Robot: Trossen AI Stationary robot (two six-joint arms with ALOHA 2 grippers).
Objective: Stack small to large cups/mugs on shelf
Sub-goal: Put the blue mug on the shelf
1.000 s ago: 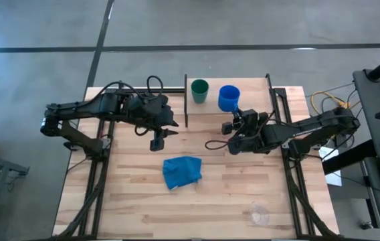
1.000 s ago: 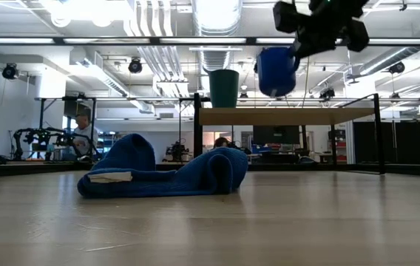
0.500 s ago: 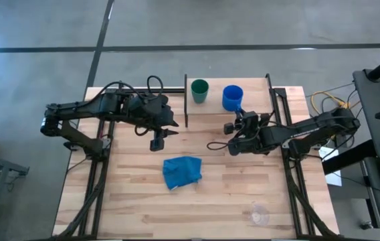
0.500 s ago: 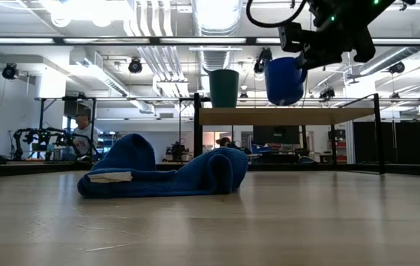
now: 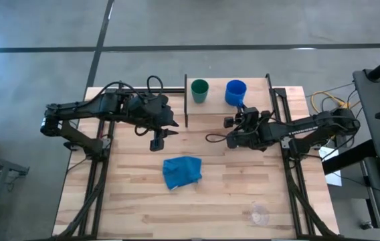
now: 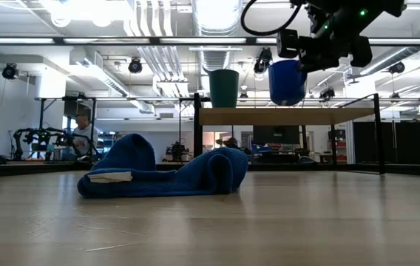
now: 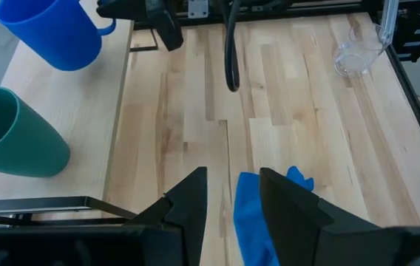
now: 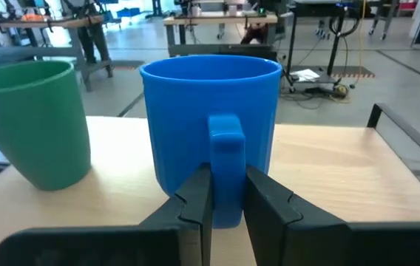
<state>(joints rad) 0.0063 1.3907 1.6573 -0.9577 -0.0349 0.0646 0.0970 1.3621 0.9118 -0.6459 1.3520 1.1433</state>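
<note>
The blue mug (image 8: 210, 125) is upright over the shelf (image 5: 257, 107), to the right of the dark green cup (image 5: 199, 91), which stands on the board on its base. My right gripper (image 8: 228, 203) is shut on the mug, just on its near side. My left gripper (image 7: 232, 196) hangs open above the table left of the shelf, with the blue cloth (image 7: 258, 214) below it. The clear glass (image 5: 259, 215) stands near the table's near right corner. In the low view, the mug (image 6: 286, 82) and green cup (image 6: 224, 88) show above the shelf board (image 6: 284, 116). My right gripper pinches the mug's side handle (image 8: 226, 140) between its two fingers (image 8: 195, 196), coming about level from the table's near side. The mug is upright with its base (image 6: 286, 103) at the board's surface; whether it touches the board I cannot tell.
The blue cloth (image 5: 182, 171) lies crumpled at mid-table. Thin black uprights (image 5: 186, 100) stand at the shelf's two ends. Bare wood lies between the cloth and the glass. A person (image 6: 83, 131) is in the room far behind.
My right gripper has carried the blue mug toward the table's far edge and a little right, lowering it from above the shelf down to the board. The mug has turned from slightly tilted to upright. The gripper has stayed shut on the handle.
</note>
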